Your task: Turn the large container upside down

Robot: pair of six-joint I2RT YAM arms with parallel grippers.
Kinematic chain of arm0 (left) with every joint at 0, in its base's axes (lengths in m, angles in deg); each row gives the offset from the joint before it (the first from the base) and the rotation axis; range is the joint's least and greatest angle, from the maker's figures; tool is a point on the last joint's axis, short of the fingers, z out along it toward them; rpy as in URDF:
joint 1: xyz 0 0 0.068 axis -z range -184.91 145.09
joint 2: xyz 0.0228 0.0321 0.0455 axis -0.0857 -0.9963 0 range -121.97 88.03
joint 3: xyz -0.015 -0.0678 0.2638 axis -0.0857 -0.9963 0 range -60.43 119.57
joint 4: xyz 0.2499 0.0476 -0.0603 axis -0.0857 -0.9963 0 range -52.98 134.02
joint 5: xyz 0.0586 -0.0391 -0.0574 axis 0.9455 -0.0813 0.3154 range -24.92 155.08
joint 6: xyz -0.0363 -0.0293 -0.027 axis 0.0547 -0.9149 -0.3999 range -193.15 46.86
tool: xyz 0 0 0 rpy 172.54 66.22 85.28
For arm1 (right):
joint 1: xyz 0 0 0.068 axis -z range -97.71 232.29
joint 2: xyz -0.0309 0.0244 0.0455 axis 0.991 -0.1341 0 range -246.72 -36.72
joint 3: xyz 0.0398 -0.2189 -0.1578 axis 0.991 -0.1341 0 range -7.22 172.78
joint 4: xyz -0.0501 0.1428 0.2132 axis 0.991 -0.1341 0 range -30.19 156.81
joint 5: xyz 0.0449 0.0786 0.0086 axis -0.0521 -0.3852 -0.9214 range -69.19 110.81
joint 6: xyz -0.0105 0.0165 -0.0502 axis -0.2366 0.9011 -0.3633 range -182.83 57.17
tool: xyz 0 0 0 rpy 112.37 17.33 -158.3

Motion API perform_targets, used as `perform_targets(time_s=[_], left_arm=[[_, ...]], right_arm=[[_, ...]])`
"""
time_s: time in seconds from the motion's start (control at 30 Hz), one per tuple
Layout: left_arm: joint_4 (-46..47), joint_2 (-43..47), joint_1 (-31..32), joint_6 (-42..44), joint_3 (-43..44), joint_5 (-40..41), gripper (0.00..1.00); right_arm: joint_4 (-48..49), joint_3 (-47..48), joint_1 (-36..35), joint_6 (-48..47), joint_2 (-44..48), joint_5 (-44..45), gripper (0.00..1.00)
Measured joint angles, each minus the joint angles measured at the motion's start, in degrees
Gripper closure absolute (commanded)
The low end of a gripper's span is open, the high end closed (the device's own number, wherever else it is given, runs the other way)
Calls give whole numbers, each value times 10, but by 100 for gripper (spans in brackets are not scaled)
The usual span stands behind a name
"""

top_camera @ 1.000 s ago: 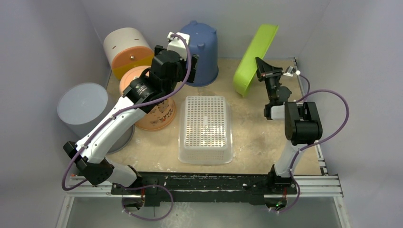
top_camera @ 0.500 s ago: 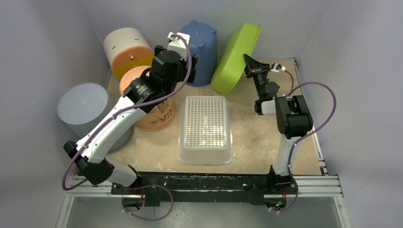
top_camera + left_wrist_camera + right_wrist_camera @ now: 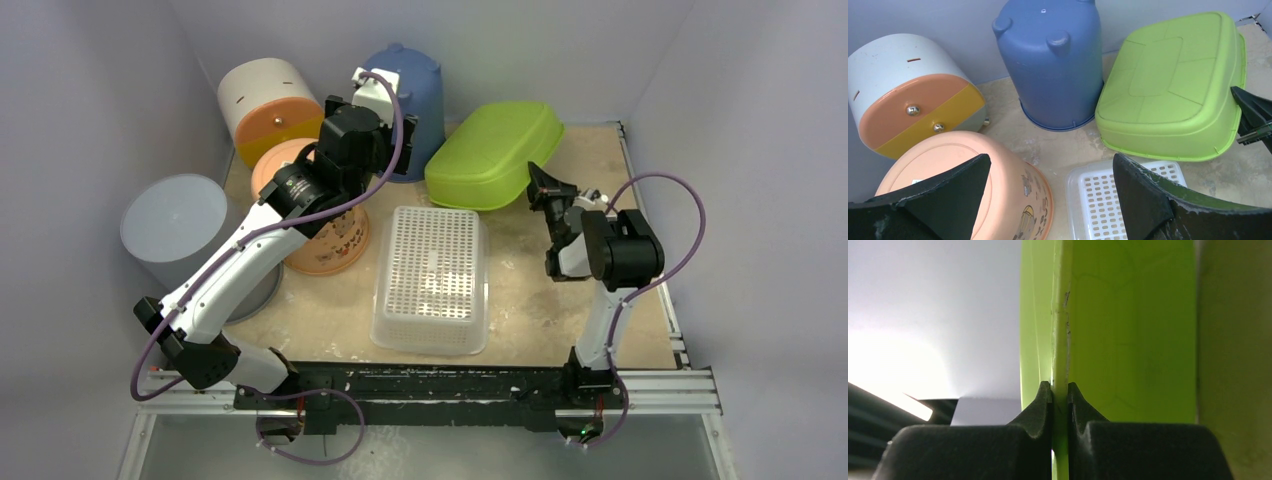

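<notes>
Gripping rim of large green container (image 3: 492, 152): right gripper (image 3: 538, 183) pinched shut on it. Sits 1 o'clock on table (image 3: 540, 300), still tilted, base mostly up, flip nearly done. Remaining: lower, release, retract. Left gripper (image 3: 1050, 162) jaws wide, empty, 11 o'clock.

In the last second I've swung the green tub (image 3: 492, 152) over from standing on its edge at the back right, and it is now mostly bottom-up but still tilted, just beside the blue bucket (image 3: 415, 95). My right gripper (image 3: 535, 180) has come down with it, pinching the rim throughout.
</notes>
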Motion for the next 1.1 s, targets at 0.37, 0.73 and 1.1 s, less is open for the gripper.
perform_targets(time_s=[0.37,0.73,1.1], left_arm=[[0,-2,0,0,0,-1,11],[0,-12,0,-1,0,-5,11],[0,-16,0,-1,0,-9,11]], right_arm=[[2,-59,59,-1,-14,-22,90],[-6,-92,137,-56,-81,-70,66],[-26,-99,153,-141,-86,-122,60]])
